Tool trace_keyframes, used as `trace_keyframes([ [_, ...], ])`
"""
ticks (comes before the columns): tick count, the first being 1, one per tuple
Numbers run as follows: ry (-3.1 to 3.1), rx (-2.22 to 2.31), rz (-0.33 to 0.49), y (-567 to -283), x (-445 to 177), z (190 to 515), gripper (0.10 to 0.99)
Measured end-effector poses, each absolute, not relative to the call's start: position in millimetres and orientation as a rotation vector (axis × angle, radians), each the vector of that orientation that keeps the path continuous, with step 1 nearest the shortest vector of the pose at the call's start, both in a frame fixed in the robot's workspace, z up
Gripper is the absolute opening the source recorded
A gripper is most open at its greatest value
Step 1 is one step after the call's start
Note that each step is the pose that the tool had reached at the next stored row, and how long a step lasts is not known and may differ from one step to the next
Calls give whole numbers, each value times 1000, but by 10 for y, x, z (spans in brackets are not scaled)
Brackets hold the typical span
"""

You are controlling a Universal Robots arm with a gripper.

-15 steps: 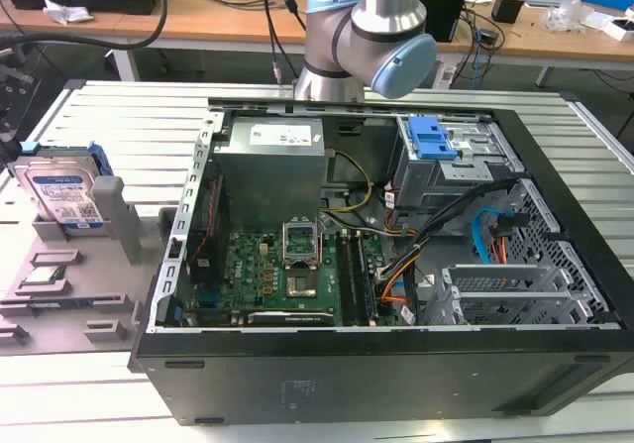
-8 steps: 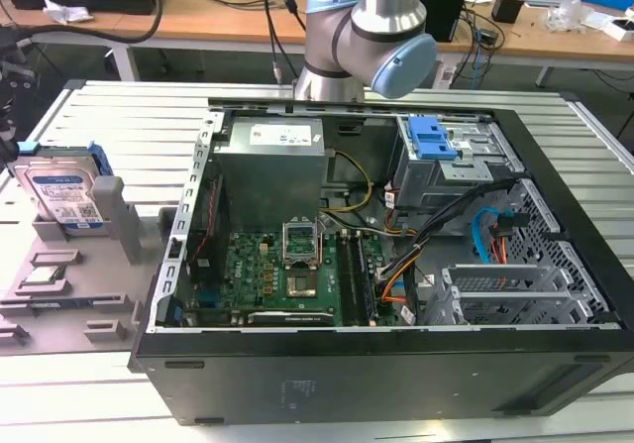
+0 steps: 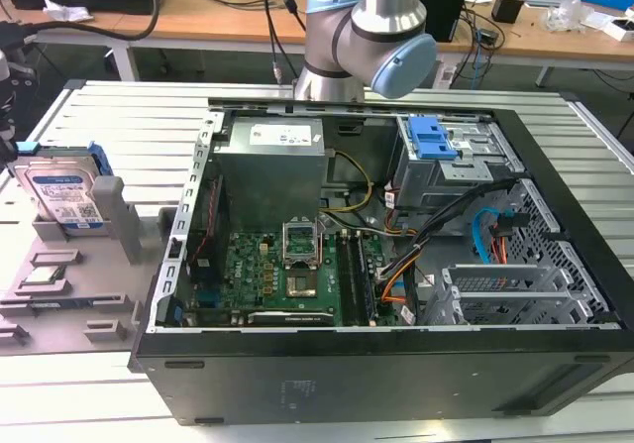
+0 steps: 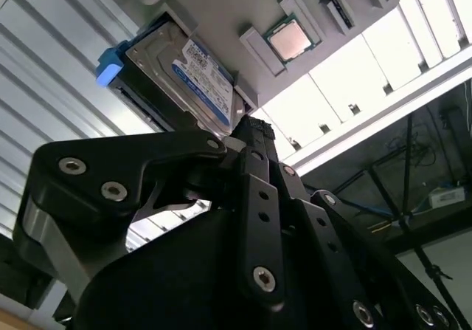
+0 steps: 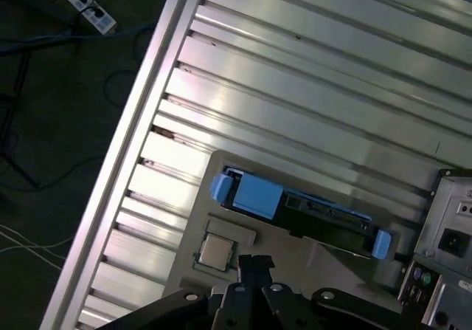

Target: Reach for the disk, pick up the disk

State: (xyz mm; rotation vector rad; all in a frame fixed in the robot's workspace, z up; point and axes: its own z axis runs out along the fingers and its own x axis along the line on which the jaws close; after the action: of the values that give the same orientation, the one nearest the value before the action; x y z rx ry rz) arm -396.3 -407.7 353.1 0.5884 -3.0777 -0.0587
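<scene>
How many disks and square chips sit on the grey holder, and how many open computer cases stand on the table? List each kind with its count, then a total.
Disk: 1
Square chip: 1
Open computer case: 1
Total: 3

legible text: none | print on disk (image 3: 59, 197): too small to read
</scene>
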Motion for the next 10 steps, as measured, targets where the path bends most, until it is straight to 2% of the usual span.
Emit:
trace_keyframes([
  [10, -3032, 782, -58, -4077, -3963, 3531, 110],
])
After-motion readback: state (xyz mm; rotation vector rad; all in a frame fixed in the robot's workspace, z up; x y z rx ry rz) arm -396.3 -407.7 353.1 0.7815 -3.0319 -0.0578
